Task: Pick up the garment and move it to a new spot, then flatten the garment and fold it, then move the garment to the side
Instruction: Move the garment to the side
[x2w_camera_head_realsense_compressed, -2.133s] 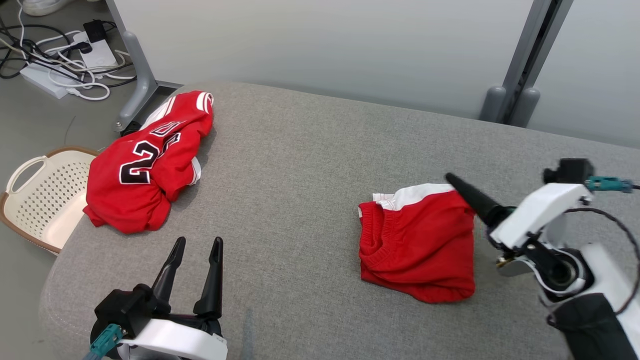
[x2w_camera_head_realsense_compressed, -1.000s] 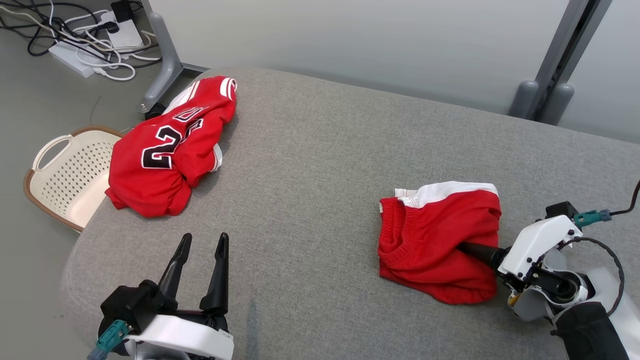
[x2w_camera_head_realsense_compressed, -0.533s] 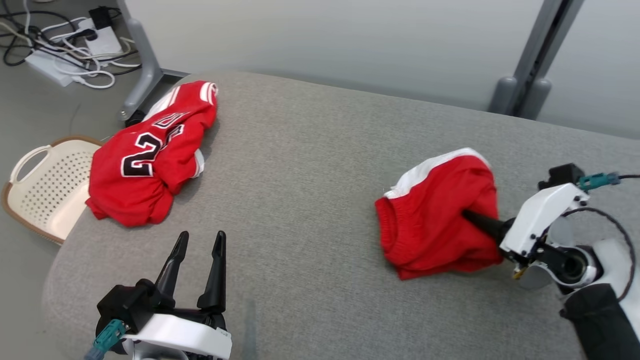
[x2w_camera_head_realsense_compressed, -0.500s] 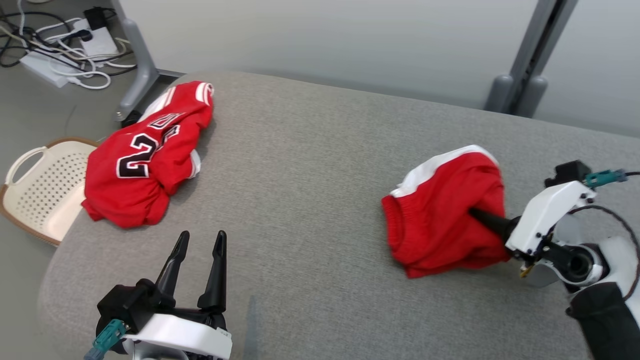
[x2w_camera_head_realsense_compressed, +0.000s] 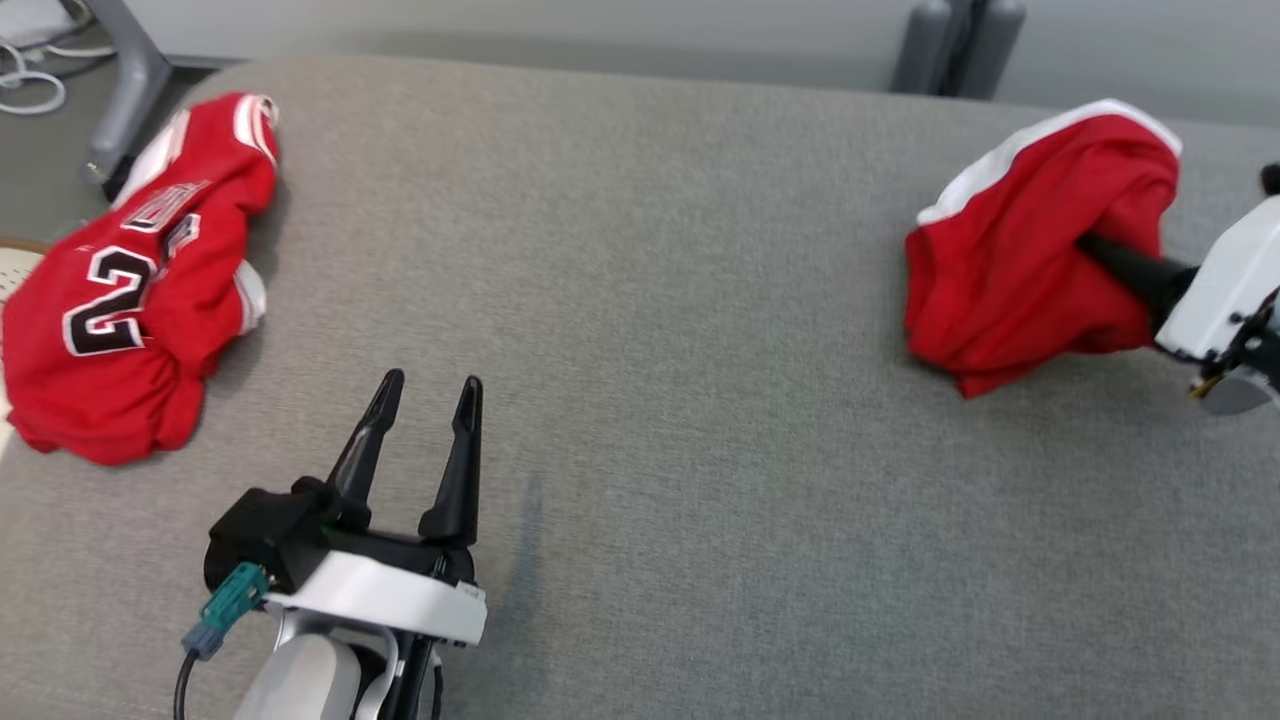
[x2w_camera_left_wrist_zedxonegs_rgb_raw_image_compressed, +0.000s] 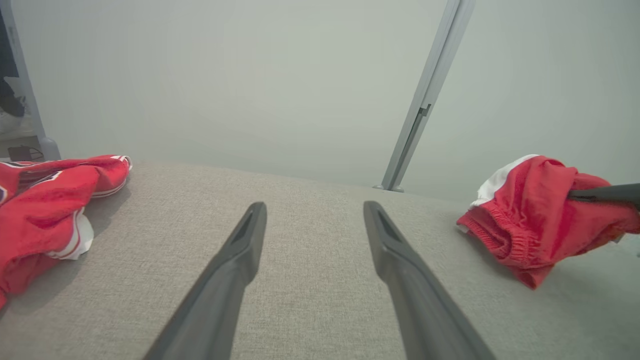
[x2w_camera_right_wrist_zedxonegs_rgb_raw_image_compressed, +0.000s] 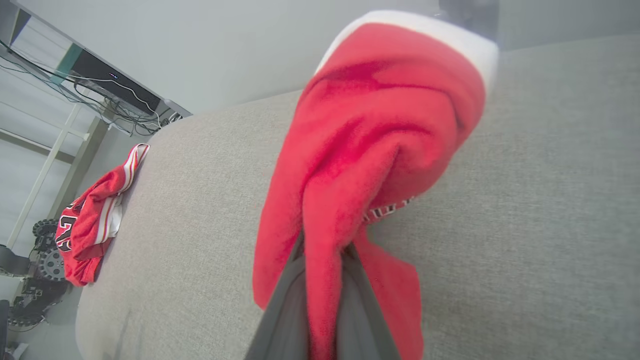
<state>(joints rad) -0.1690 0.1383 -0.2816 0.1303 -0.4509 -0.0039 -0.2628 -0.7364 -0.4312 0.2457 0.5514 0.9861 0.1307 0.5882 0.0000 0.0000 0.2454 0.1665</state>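
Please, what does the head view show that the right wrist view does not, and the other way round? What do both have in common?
The head view adds the left gripper, open and empty, low at the left above the grey cushion.

The right wrist view adds a close look at the right gripper, its two fingers shut on a fold of the red shorts, and dark wheels on the floor at its lower left.

Both share the red shorts, bunched around the right fingers, the red jersey lying crumpled far from them, and the grey cushion.
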